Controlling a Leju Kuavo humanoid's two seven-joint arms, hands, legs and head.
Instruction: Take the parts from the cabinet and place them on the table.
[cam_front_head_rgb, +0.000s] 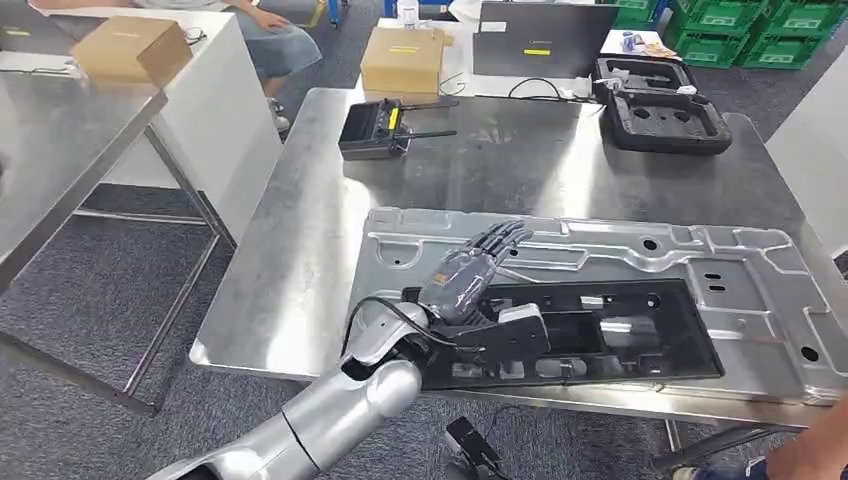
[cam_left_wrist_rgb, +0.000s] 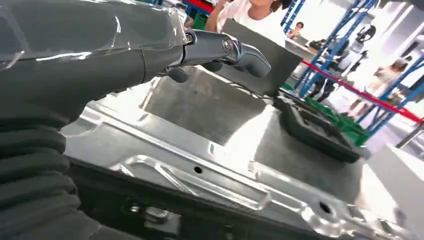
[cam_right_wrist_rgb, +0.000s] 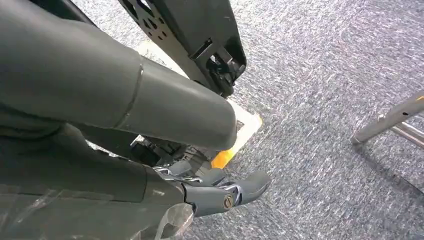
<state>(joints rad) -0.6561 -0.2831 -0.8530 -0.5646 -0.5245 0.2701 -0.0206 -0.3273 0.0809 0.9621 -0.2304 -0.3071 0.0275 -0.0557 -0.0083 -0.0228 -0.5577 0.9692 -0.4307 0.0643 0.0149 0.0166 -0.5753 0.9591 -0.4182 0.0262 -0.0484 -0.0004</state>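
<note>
Clutter at the counter's (cam_front_head_rgb: 300, 250) far end: black remote (cam_front_head_rgb: 375, 128), cardboard box (cam_front_head_rgb: 403, 58), black foam tray (cam_front_head_rgb: 660, 110). My left hand (cam_front_head_rgb: 470, 275) hovers flat, fingers extended, holding nothing, above the long black plastic part (cam_front_head_rgb: 610, 335) lying on the stamped silver panel (cam_front_head_rgb: 740, 270). Right hand (cam_right_wrist_rgb: 220, 192) hangs over carpet; its state I cannot tell.

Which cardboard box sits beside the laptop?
The small brown cardboard box with the yellow label, behind the steel table; the other brown cardboard box sits on the white table far left.

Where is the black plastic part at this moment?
In the head view, the black plastic part lies on the silver metal panel, near the table's front edge, under the left hand.
</note>
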